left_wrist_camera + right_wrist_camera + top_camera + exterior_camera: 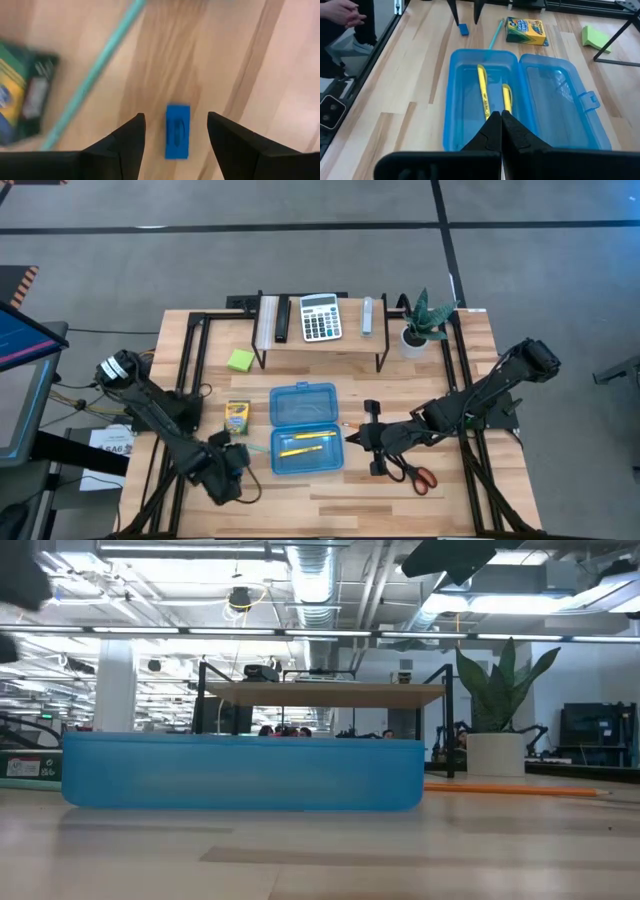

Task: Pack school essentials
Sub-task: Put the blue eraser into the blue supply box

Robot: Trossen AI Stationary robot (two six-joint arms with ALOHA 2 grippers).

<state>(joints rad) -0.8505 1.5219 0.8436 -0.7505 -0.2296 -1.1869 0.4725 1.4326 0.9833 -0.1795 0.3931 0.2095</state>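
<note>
An open blue pencil case (305, 430) lies flat at the table's centre, with two yellow pens (485, 95) in its near half. My left gripper (176, 117) is open near the table's front left and points down. Its fingers stand on either side of a small blue block (177, 131) that lies on the wood, without touching it. A teal pen (95, 75) and the crayon box (237, 416) lie beside it. My right gripper (500, 125) hangs shut above the case's right side. Red-handled scissors (415, 473) lie to the case's right, an orange pencil (510, 788) beside it, and the green sticky-note pad (240, 360) at the far left.
A wooden riser (320, 345) at the table's far edge carries a calculator (320, 317) and other small things. A potted plant (420, 325) stands to its right. A person's hands (345, 15) show beyond the table's edge in the right wrist view.
</note>
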